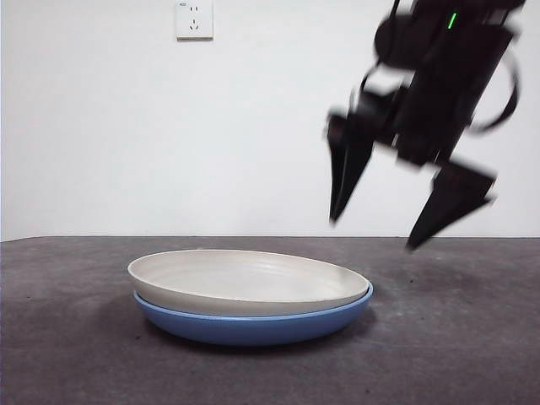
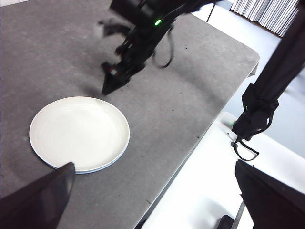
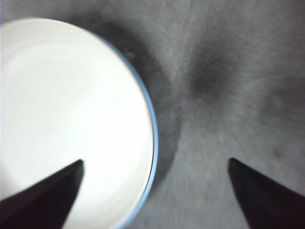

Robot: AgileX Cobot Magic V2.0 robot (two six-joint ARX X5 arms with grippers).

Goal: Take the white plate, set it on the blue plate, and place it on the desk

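Note:
The white plate (image 1: pixel 245 278) lies nested in the blue plate (image 1: pixel 253 325) on the desk (image 1: pixel 456 337). Only the blue rim shows under it in the wrist views. My right gripper (image 1: pixel 374 234) hangs open and empty above the desk, just right of the stacked plates and a little above their rim. Its own view shows the white plate (image 3: pixel 71 109) and blue plate rim (image 3: pixel 153 138) beside one jaw of the right gripper (image 3: pixel 156 162). My left gripper (image 2: pixel 155 164) waits open, high over the desk's edge, looking down on the white plate (image 2: pixel 78 132).
A wall socket (image 1: pixel 193 18) is on the white wall behind. In the left wrist view the desk edge (image 2: pixel 190 152) runs close to the plates, with a white surface and a black stand (image 2: pixel 259 105) beyond it.

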